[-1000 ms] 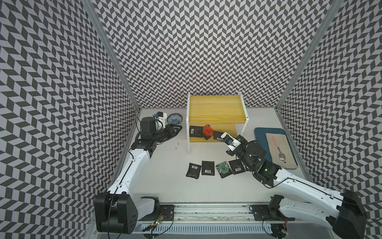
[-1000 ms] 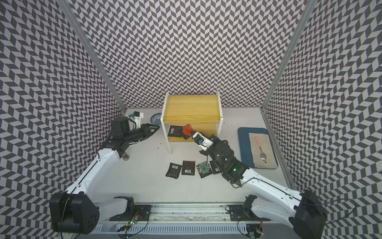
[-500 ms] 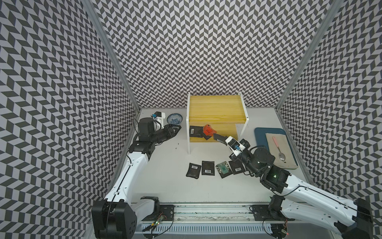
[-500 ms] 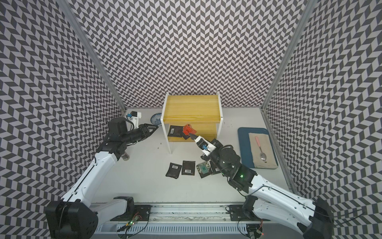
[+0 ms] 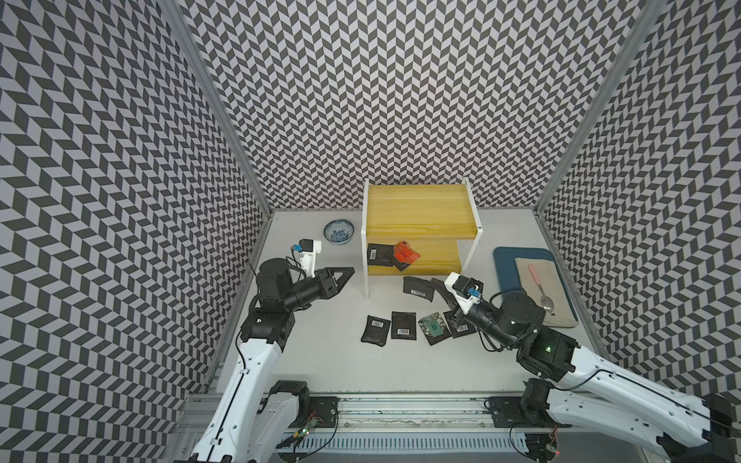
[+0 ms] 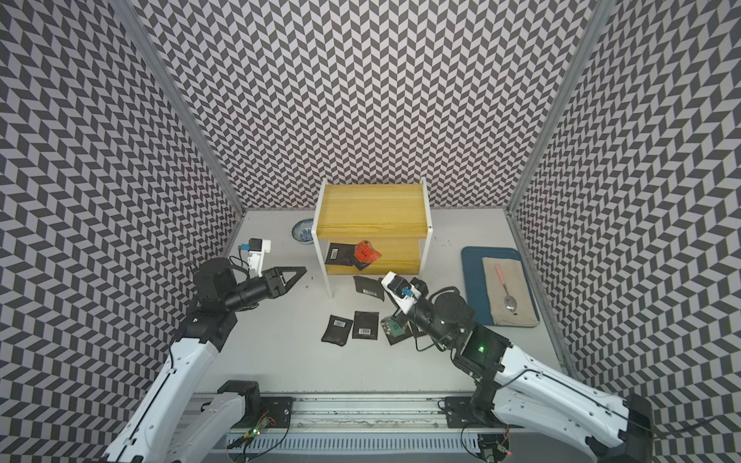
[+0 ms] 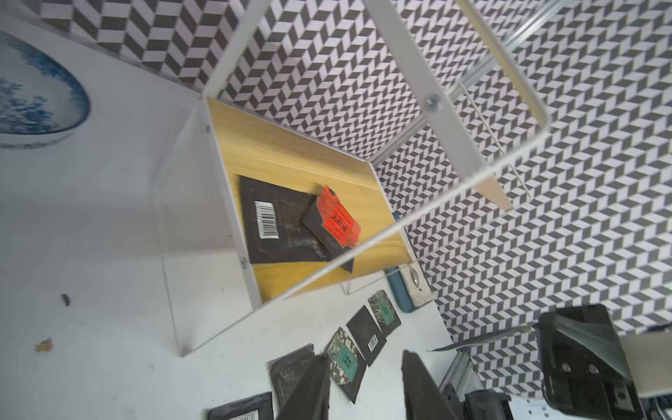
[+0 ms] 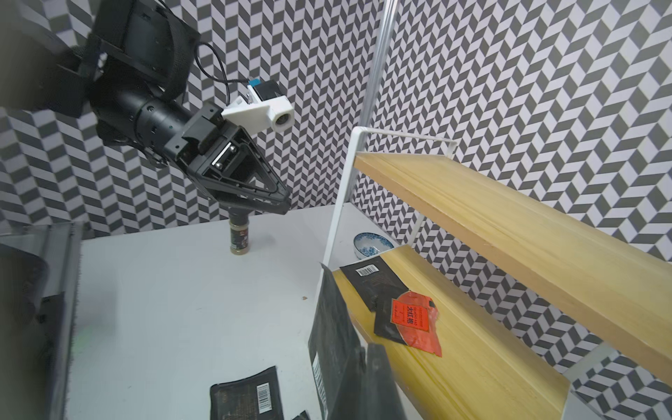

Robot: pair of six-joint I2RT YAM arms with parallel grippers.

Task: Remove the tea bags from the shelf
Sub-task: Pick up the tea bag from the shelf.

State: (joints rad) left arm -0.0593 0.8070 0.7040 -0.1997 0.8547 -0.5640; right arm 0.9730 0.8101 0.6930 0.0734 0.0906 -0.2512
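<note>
Pulls back from the shelf with a tea bag pinched in shut right fingers. Leaves a black bag and an orange bag on its lower board, just beyond them; left fingers half-open, empty.

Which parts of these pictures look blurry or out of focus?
Left wrist view: the near white frame of the shelf and the bowl are soft. Right wrist view: a dark housing is an unfocused smear. Both top views: sharp, evenly lit, soft shadows.
</note>
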